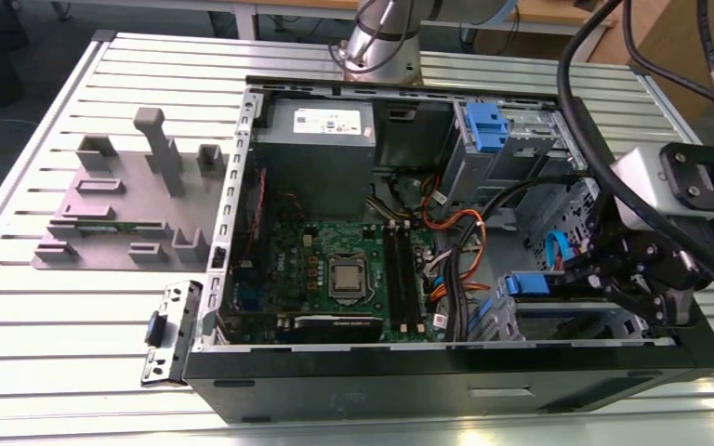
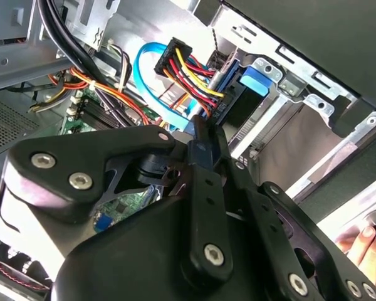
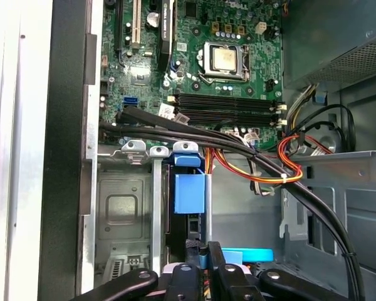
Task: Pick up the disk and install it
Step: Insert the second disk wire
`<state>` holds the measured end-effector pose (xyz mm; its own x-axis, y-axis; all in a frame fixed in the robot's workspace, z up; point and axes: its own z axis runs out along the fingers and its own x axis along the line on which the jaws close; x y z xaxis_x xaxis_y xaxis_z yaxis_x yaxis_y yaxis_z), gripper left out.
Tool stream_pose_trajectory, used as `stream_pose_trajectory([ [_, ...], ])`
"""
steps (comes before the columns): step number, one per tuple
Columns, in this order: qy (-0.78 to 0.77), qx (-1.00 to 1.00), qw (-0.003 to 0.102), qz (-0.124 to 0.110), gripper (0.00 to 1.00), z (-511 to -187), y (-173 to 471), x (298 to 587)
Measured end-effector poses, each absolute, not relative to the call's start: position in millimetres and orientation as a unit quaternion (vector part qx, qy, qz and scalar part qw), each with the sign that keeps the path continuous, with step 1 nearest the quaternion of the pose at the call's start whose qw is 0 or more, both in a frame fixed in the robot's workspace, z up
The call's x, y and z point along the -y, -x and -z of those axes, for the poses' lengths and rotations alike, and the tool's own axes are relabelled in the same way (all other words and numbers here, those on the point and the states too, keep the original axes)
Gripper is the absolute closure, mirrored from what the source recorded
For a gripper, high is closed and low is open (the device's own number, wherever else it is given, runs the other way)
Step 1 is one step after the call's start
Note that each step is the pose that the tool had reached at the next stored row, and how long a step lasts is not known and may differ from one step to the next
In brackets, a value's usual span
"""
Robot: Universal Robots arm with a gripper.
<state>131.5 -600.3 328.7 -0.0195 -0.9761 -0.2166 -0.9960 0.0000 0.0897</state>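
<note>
Disk seated in drive bay (blue caddy edge-on), end effector adjacent.

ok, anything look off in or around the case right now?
A person's hand shows just outside the computer case in the second wrist view. A loose metal bracket lies on the table, on the exterior view's left of the case. Nothing looks damaged.

Black linkage gripper with silver screws, white-grey wrist block, thick black cables, silver arm.
</note>
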Motion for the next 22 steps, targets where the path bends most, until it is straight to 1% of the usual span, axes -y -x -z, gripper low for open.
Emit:
stream_pose_trajectory([
  [14,0.699,-0.706,0.046,-0.109,0.82,-325.9,-132.6,600.3],
  [16,0.699,-0.706,0.046,-0.109,0.81,-325.9,-132.6,600.3],
  [17,0.699,-0.706,0.046,-0.109,0.75,-325.9,-132.6,600.3],
  [20,0.699,-0.706,0.046,-0.109,0.75,-328.4,-132.6,600.3],
  [22,0.699,-0.706,0.046,-0.109,0.75,-336.9,-132.6,600.3],
])
